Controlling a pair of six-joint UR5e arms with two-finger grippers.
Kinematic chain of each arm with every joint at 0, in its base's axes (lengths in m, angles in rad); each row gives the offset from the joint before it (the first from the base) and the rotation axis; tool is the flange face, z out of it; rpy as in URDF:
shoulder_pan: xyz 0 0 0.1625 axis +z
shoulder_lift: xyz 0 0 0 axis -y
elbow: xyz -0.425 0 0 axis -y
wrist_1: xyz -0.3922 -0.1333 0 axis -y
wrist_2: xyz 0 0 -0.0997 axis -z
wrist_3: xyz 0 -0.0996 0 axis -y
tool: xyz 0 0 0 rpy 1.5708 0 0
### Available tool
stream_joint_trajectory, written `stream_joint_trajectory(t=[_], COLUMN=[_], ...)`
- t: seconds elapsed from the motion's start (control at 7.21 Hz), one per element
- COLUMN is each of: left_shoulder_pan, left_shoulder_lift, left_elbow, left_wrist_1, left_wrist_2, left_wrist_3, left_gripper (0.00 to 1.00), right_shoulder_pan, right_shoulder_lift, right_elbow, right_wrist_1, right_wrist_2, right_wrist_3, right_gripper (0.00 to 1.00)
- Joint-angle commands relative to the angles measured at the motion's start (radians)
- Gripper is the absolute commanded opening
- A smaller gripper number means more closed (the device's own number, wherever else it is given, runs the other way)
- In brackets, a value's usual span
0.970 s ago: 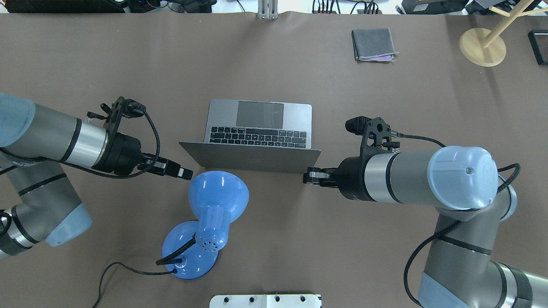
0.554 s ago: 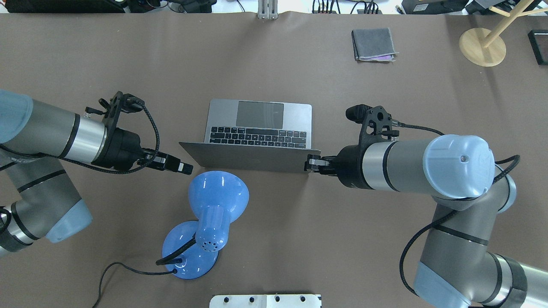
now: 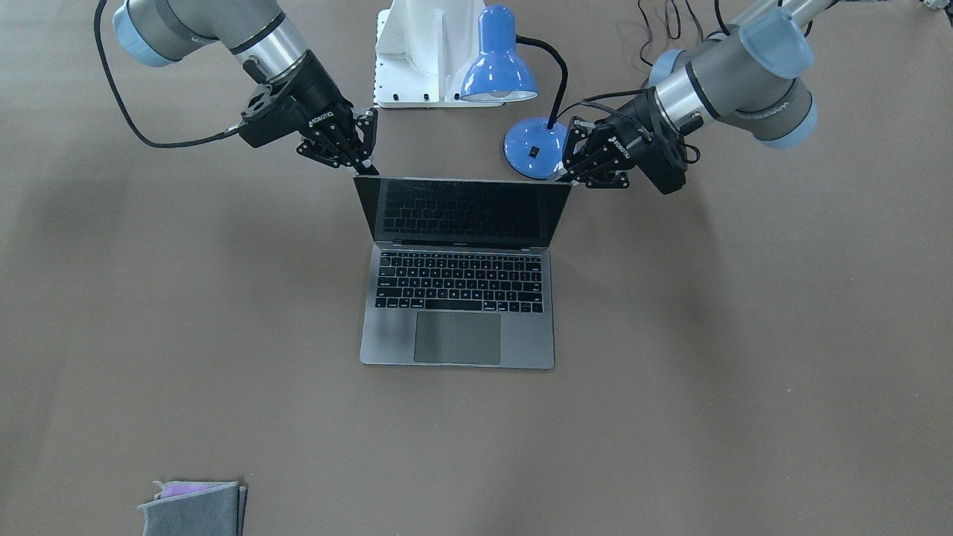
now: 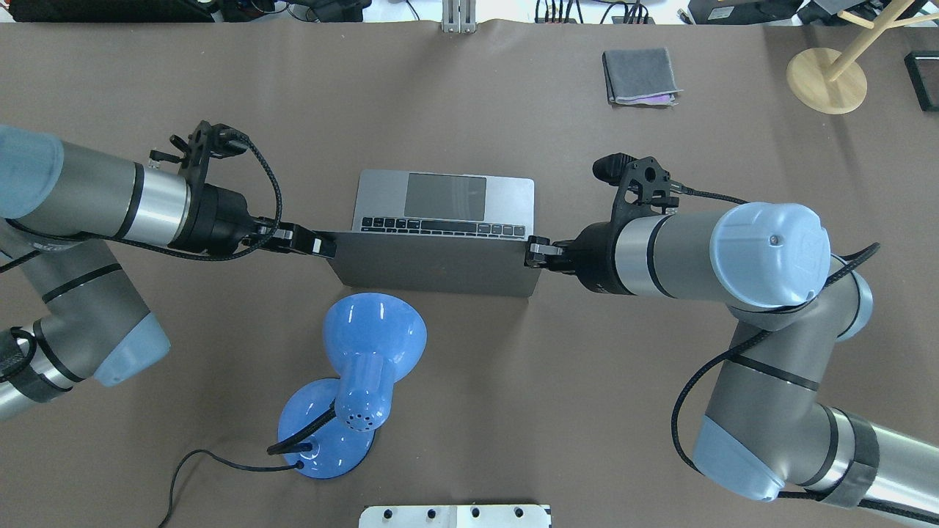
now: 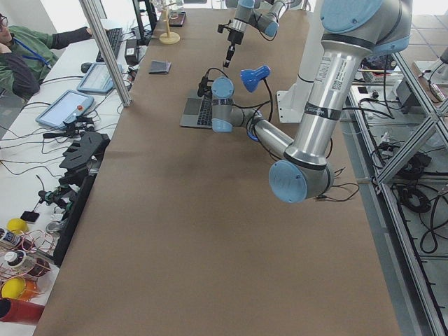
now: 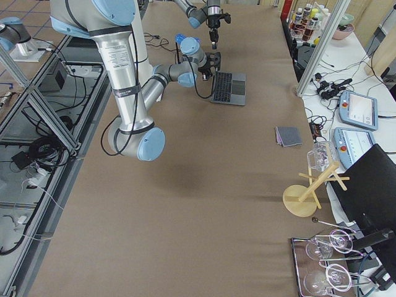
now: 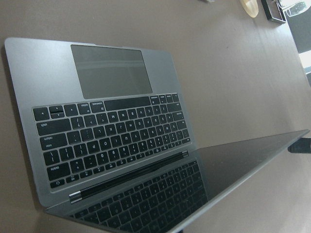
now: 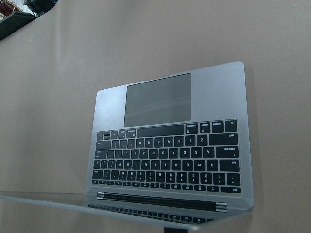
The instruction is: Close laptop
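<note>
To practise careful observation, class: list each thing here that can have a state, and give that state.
laptop: open, lid raised, screen dark.
left gripper: shut, at one top corner of the lid.
right gripper: shut, at the lid's other top corner.
blue lamp: standing; lit or not, cannot tell.
grey cloth: folded.

Laptop at the worktop's centre; lamp between it and the robot-side edge; folded cloth by the far edge; wooden stand in the far right corner.
</note>
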Motion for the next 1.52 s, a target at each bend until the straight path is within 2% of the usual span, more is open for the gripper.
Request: stream_joint_trajectory(t=[0.0, 0.28, 0.55, 0.69, 0.97, 1.39], left_shoulder_pan=[-0.029, -0.041, -0.040, -0.038, -0.035, 0.011], left_shoulder_lift=[-0.037, -0.082, -0.123, -0.154, -0.212, -0.220], left_elbow=[0.047, 0.109, 0.175, 0.226, 0.351, 0.459], left_wrist_1=[0.000, 0.000, -0.002, -0.003, -0.003, -0.003], left_wrist_2=[0.001, 0.011, 0.065, 0.109, 0.163, 0.290], left_wrist_3=[0.003, 0.004, 0.006, 0.006, 0.023, 0.121], left_gripper=[0.00, 0.00, 0.00, 0.00, 0.00, 0.00], right_shoulder_pan=[0.031, 0.070, 0.100, 0.111, 0.114, 0.104], right_shoulder_lift=[0.043, 0.084, 0.145, 0.181, 0.199, 0.226], right_elbow=[-0.053, -0.131, -0.238, -0.301, -0.366, -0.473], right_wrist_1=[0.001, 0.002, 0.002, 0.004, 0.005, 0.013], right_wrist_2=[0.003, 0.006, 0.006, 0.006, 0.004, -0.002], right_wrist_3=[0.000, -0.008, -0.009, -0.011, -0.012, -0.015], right_gripper=[0.00, 0.00, 0.00, 0.00, 0.00, 0.00])
